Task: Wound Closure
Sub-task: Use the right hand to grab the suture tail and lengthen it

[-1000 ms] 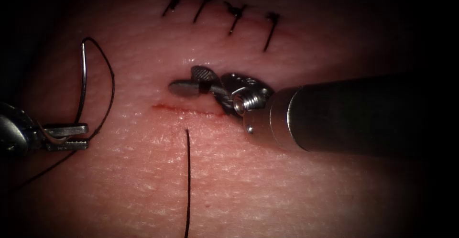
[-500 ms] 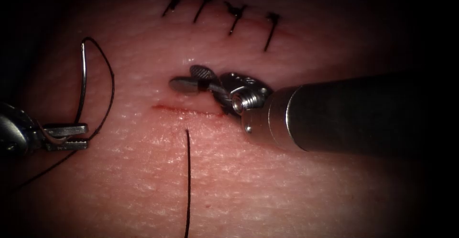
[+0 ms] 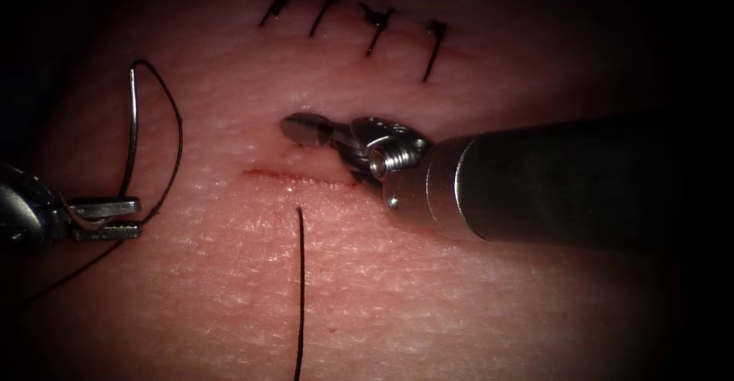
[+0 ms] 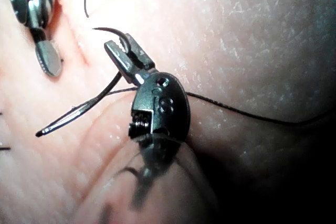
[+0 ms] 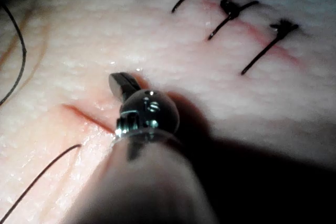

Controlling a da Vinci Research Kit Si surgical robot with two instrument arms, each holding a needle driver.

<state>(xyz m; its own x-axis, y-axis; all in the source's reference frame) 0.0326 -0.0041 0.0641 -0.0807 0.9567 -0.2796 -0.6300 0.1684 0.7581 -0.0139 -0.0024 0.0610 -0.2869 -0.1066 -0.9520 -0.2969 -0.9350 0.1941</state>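
My left tool [image 3: 115, 218] is off to the left of the cut [image 3: 298, 176], jaws shut on the curved needle [image 3: 131, 136] near one end of its curve. The needle is out of the tissue, its long part rising above the jaws. Black thread [image 3: 177, 144] arcs from the needle's upper end down past the jaws. In the left wrist view the left tool [image 4: 113, 45] clamps the needle [image 4: 79, 111] the same way. My right tool [image 3: 294, 128] lies on the tissue just above the cut, jaws shut with nothing seen between them; the right tool [image 5: 116, 81] touches the surface.
Several finished black stitches [image 3: 352, 21] run along the closed wound at the back. A loose strand of thread [image 3: 300, 289] runs from just below the cut toward the front edge. The right tool's shaft [image 3: 550, 182] crosses the right half of the tissue [image 3: 459, 304].
The right tool's jaws, open before, have shut, and its tip has shifted slightly up and right. The left tool and needle have not moved.
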